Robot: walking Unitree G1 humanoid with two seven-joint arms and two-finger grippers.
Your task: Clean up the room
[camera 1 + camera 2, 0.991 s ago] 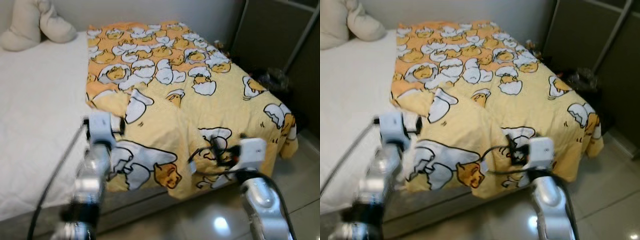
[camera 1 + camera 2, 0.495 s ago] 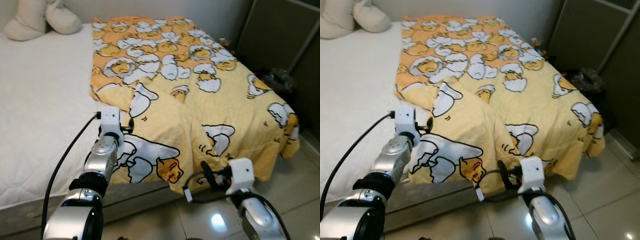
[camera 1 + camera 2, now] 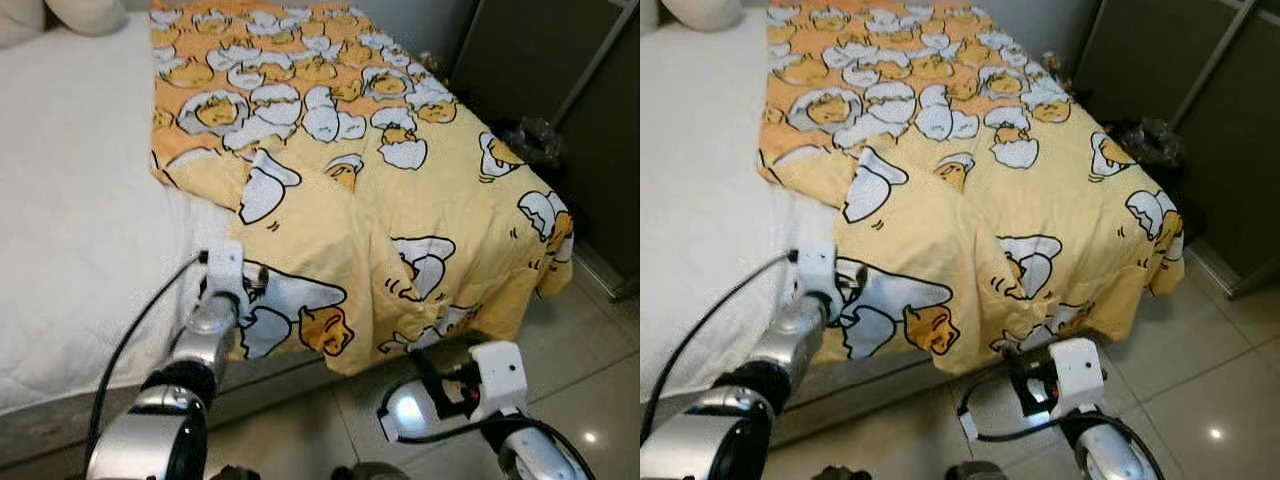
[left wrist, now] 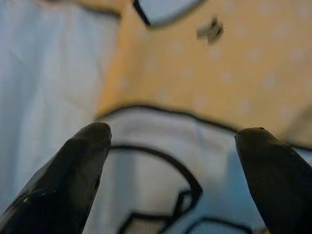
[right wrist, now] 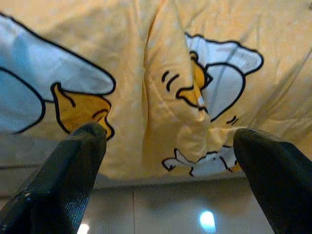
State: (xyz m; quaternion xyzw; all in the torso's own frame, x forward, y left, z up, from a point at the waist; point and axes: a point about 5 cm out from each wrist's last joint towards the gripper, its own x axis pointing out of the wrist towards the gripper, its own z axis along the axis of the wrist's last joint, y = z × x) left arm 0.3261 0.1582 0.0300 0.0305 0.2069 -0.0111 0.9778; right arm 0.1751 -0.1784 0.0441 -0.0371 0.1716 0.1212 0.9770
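Note:
A yellow blanket (image 3: pixel 400 200) printed with white eggshell cartoons covers the right half of the bed and hangs over its foot. It is rumpled, with a fold running down its middle. My left gripper (image 4: pixel 178 161) is open right at the blanket's near left edge (image 3: pixel 262 295), where it meets the white sheet. My right gripper (image 5: pixel 168 170) is open, at about bed height in front of the bed's foot, facing the hanging blanket edge (image 5: pixel 185 122) with a gap between them.
The white mattress sheet (image 3: pixel 70 200) takes up the bed's left half, with a cream pillow (image 3: pixel 85 12) at the far end. A dark wardrobe (image 3: pixel 560 80) stands on the right, with dark clutter (image 3: pixel 530 140) at its base. Glossy tiled floor (image 3: pixel 590 360) lies before the bed.
The camera has tilted down and shifted. My right gripper has dropped lower, away from the blanket's hanging edge toward the floor. The left gripper stays at the blanket's left edge.

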